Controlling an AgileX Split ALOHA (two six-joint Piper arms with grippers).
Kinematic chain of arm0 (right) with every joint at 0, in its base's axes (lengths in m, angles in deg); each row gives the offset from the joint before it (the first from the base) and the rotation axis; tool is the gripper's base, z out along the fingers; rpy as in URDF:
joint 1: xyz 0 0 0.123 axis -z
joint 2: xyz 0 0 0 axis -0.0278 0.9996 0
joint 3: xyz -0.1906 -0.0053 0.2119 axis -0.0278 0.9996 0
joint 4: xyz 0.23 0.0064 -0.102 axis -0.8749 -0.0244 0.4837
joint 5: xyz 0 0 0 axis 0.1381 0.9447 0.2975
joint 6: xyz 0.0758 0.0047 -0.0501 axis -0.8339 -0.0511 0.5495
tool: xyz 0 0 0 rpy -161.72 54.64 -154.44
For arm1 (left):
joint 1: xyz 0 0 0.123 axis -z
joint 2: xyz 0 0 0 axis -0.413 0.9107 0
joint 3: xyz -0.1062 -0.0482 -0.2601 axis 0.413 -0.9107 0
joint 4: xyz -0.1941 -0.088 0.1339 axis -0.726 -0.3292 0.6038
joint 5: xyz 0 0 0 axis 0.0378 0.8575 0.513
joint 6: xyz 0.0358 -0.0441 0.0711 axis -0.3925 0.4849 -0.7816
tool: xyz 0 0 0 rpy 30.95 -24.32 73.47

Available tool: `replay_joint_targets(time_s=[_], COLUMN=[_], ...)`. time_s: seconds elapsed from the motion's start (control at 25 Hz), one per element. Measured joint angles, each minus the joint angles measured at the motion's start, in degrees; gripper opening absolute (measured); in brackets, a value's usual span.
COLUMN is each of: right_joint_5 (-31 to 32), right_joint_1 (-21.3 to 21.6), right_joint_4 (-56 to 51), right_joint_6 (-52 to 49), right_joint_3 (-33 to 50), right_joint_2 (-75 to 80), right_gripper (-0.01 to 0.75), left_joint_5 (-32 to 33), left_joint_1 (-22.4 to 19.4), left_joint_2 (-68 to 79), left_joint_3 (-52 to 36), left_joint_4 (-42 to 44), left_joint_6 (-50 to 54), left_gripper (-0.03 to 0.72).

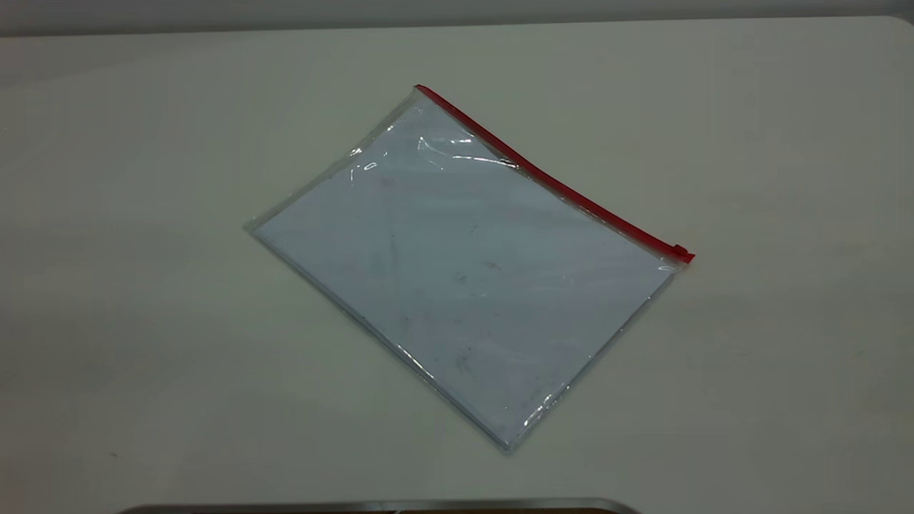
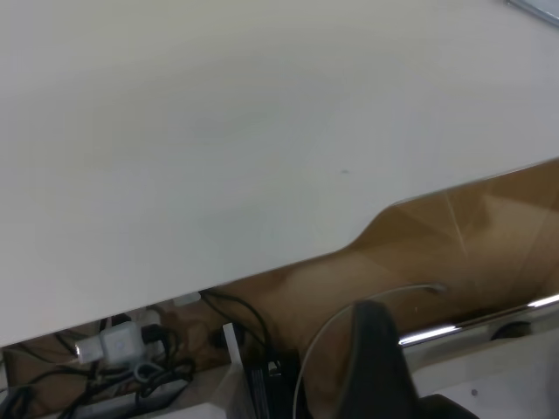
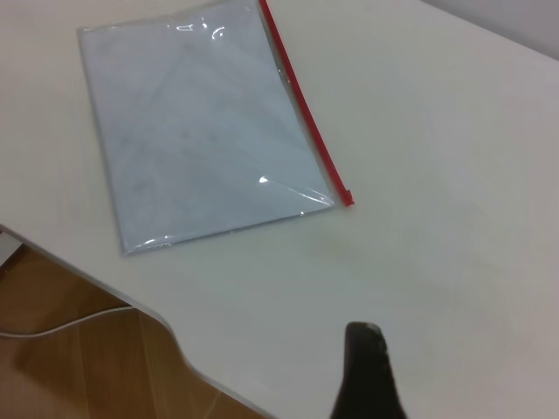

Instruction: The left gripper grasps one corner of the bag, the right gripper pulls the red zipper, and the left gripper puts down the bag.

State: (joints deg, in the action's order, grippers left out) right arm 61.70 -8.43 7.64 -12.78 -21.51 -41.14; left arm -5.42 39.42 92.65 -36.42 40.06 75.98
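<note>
Lying flat near the middle of the pale, off-white counter [image 1: 143, 321], the bag [image 1: 457, 271], a clear rectangular plastic pouch with white paper sheets inside, is sitting turned at an angle, one clear corner pointing toward the exterior camera. Nothing is touching it. Along its far long edge the red zipper [image 1: 550, 178], a thin red plastic strip, is running the whole length, and its small red slider tab [image 1: 682, 252] is sitting at the right-hand end, at the corner of the bag [image 1: 668, 270]. Creases in the plastic are catching light near the opposite end of the strip.

Neither arm is appearing in the exterior view. In the right wrist view, one dark tapered finger of the right tool [image 3: 367, 375] is hanging above bare counter, apart from the bag; whether that tool is apart or together cannot be told. In the left wrist view, a dark finger of the left tool [image 2: 380, 362] is showing beyond the counter's edge, above cables, its state likewise impossible to tell.
</note>
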Motion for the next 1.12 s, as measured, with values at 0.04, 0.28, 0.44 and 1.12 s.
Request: replay_joint_targets(time_s=[0.04, 0.28, 0.44, 1.12], right_joint_5=[0.0, 0.0, 0.0, 0.0], right_joint_1=[0.0, 0.0, 0.0, 0.0], right_joint_4=[0.0, 0.0, 0.0, 0.0], right_joint_6=[0.0, 0.0, 0.0, 0.0], right_joint_3=[0.0, 0.0, 0.0, 0.0], right_joint_2=[0.0, 0.0, 0.0, 0.0], right_gripper=[0.580, 0.580, 0.580, 0.580], left_joint_5=[0.0, 0.0, -0.1, 0.5], left_joint_1=[0.0, 0.0, -2.2, -17.1], left_joint_2=[0.0, 0.0, -2.6, -20.1], left_joint_3=[0.0, 0.0, 0.0, 0.0], left_joint_4=[0.0, 0.0, 0.0, -0.5], left_joint_6=[0.0, -0.5, -0.5, -0.5], left_gripper=[0.588, 0.588, 0.588, 0.588])
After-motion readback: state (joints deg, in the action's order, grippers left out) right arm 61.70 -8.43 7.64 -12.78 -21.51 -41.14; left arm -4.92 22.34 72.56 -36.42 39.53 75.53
